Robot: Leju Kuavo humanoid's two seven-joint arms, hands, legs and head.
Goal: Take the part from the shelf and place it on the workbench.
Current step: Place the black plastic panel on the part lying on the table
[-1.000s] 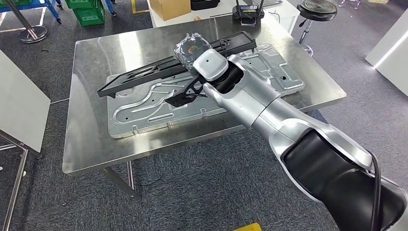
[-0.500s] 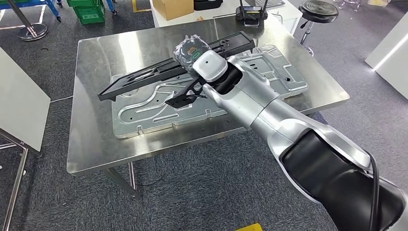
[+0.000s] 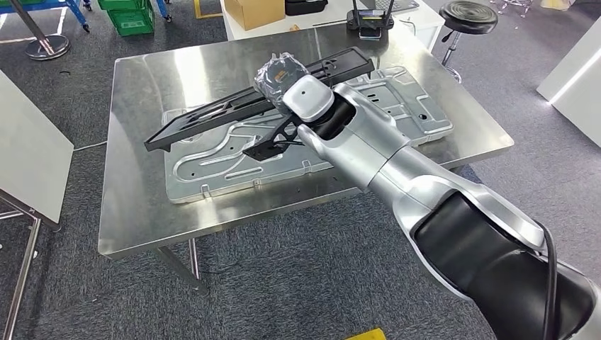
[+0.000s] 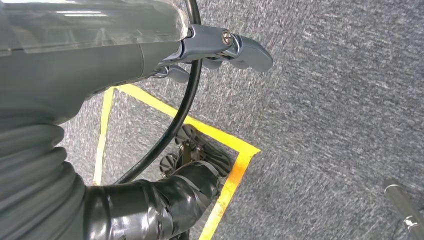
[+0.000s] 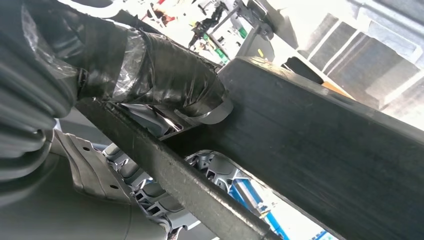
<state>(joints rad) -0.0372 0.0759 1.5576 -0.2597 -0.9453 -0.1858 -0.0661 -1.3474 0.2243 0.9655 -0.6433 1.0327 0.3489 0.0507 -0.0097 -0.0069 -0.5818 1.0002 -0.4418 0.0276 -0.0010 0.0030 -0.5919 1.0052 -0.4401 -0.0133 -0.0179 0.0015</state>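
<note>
The part is a long black frame (image 3: 205, 117) that lies slanted across the steel workbench (image 3: 142, 205), just above a stamped silver panel (image 3: 212, 166). My right hand (image 3: 282, 74), wrapped in clear film, grips the frame near its middle. A black bracket (image 3: 266, 145) of my right wrist hangs down close to the panel; I cannot tell whether they touch. In the right wrist view a tape-wrapped finger (image 5: 165, 75) presses on the black frame (image 5: 325, 150). My left hand (image 4: 220, 47) hangs over grey carpet with nothing in it.
Behind the workbench stand a cardboard box (image 3: 254, 10) and a black device with antennas (image 3: 368, 25) on a white table. A round stool (image 3: 466, 14) is at the back right, green crates (image 3: 131, 18) at the back left, and a white board (image 3: 28, 149) at the left. Yellow tape (image 4: 230, 175) marks the floor.
The whole view has hardly changed since a second ago. My right hand and the black frame keep nearly the same place over the silver panel.
</note>
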